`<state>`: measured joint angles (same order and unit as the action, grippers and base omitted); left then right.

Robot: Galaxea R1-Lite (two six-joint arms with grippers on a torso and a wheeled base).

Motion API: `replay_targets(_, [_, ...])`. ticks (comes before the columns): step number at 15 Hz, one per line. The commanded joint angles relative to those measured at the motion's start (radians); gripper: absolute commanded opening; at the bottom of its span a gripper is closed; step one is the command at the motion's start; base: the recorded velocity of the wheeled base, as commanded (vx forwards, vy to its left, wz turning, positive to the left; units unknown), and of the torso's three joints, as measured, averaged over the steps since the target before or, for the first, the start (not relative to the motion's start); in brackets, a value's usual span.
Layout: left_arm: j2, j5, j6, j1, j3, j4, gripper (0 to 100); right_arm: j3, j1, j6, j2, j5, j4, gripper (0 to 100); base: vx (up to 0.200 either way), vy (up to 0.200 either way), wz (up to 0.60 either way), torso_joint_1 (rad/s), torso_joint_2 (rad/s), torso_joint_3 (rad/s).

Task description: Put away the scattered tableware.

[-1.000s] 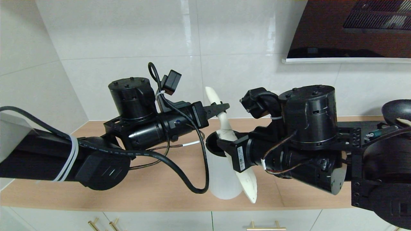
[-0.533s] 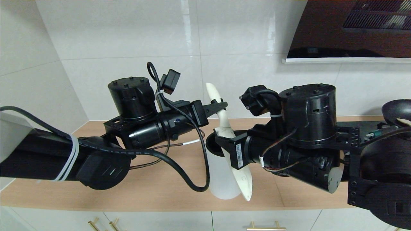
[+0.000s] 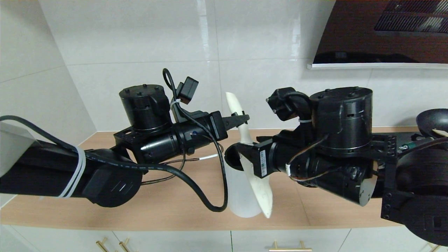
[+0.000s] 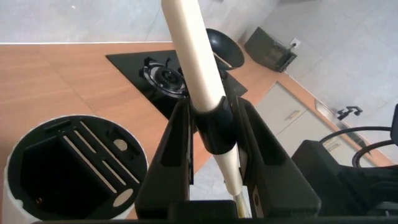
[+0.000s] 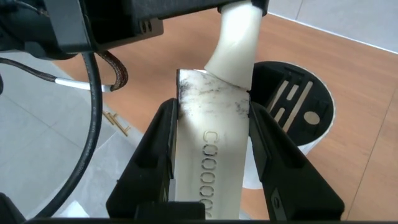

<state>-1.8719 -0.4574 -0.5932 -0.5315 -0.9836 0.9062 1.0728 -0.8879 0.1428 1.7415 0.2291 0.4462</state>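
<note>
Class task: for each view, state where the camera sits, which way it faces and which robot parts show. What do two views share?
Head view: on the head, facing forward and down over the light wooden countertop; both arms show, left gripper and right gripper holding the white knife.
Left wrist view: on the left wrist, looking along its fingers at the knife's handle.
Right wrist view: likewise, its fingers flanking the blade.
Shared: both wrist views show the white cylindrical holder.

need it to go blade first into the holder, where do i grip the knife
Likely best: grip the knife on its slim round handle, jaws coming from the side, as the left gripper has it. It stands near upright, blade down by the holder, so a handle grip leaves the wide end free.
</note>
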Motion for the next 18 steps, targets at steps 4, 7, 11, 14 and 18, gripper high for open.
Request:
replay_targets(4, [0.007, 0.005, -0.002, 0.001, -0.001, 0.011, 0, -0.002, 0.001, 0.000, -0.002, -0.002, -0.009, 100, 0.000, 0.000, 0.00, 0.000, 0.00, 0.000])
replay_targets(7, [0.039, 0.013, -0.002, 0.002, 0.000, 0.043, 0, -0.007, 0.004, -0.002, -0.013, 0.016, 0.006, 100, 0.000, 0.000, 0.00, 0.000, 0.00, 0.000])
replay_targets(11, [0.109, 0.020, 0.036, 0.065, 0.000, 0.069, 0, -0.050, 0.056, -0.048, -0.091, 0.041, 0.040, 100, 0.000, 0.000, 0.00, 0.000, 0.00, 0.000])
replay_targets(14, [0.129, 0.025, 0.125, 0.131, -0.001, 0.099, 0, -0.076, 0.104, -0.098, -0.134, 0.042, 0.055, 100, 0.000, 0.000, 0.00, 0.000, 0.00, 0.000])
replay_targets(18, [0.048, 0.020, 0.176, 0.137, -0.018, 0.307, 0, -0.074, 0.129, -0.098, -0.140, 0.042, 0.055, 100, 0.000, 0.000, 0.00, 0.000, 0.00, 0.000])
